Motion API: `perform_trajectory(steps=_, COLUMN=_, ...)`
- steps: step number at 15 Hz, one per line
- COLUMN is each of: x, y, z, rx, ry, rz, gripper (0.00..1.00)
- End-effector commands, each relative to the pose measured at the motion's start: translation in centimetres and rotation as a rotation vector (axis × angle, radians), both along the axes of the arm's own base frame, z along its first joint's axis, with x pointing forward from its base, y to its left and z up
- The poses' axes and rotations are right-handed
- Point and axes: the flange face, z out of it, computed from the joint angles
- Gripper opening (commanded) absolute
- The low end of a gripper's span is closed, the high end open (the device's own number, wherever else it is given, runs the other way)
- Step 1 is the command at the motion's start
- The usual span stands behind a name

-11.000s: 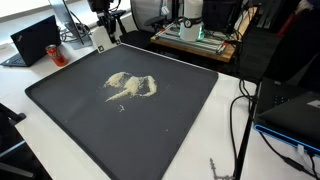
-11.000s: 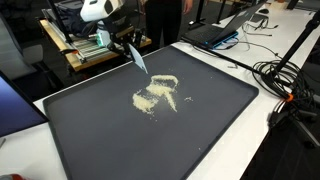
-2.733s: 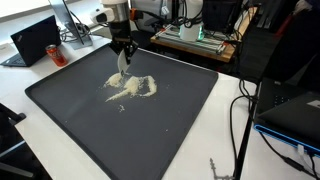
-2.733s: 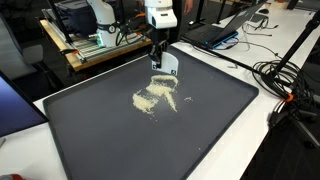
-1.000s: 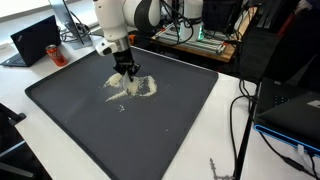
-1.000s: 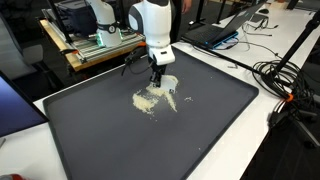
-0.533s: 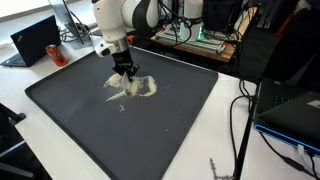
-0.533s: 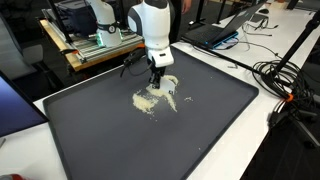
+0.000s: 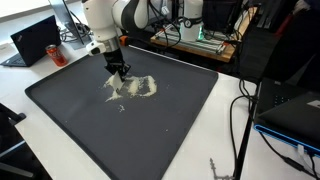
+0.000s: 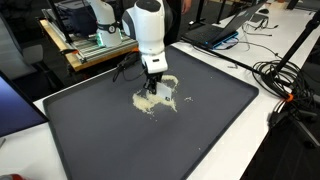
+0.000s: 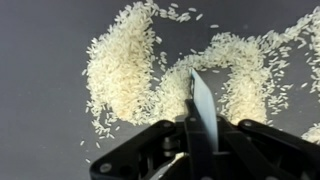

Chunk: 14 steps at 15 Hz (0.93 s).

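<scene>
Gripper [image 11: 200, 138], clamped on a thin blade [image 11: 203, 102], looks mid-sweep through rice [image 11: 125, 70] ahead; the next stroke needs its edge kept low.

White rice [image 11: 120, 70], pale blade [image 11: 203, 108], black tray [image 9: 170, 125]

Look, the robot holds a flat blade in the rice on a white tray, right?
Not quite. The tray is black, not white, as both exterior views show. The rest is right: in the wrist view the gripper is shut on a flat blade, and its tip is down among the rice.
</scene>
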Motion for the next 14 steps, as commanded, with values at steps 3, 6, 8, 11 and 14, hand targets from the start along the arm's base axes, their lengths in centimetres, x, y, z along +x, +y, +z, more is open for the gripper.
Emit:
perform_trajectory(steps=3, x=1.5, y=-2.8, z=-0.2, rx=0.021, ry=0.018, rz=-0.084, gripper=0.01)
perform_trajectory(steps=6, x=1.9, y=-4.1, z=-0.1, rx=0.028, ry=0.018, rz=-0.133, gripper=0.01)
perform_trajectory(steps=8, x=2.0, y=-5.0, z=0.0, rx=0.034, ry=0.02, rz=-0.171, gripper=0.01)
perform_trajectory(steps=11, x=2.3, y=-6.2, z=0.0, rx=0.05, ry=0.026, rz=-0.235, gripper=0.01)
perform_trajectory(steps=14, x=2.5, y=-7.1, z=0.1, rx=0.062, ry=0.022, rz=-0.306, gripper=0.01)
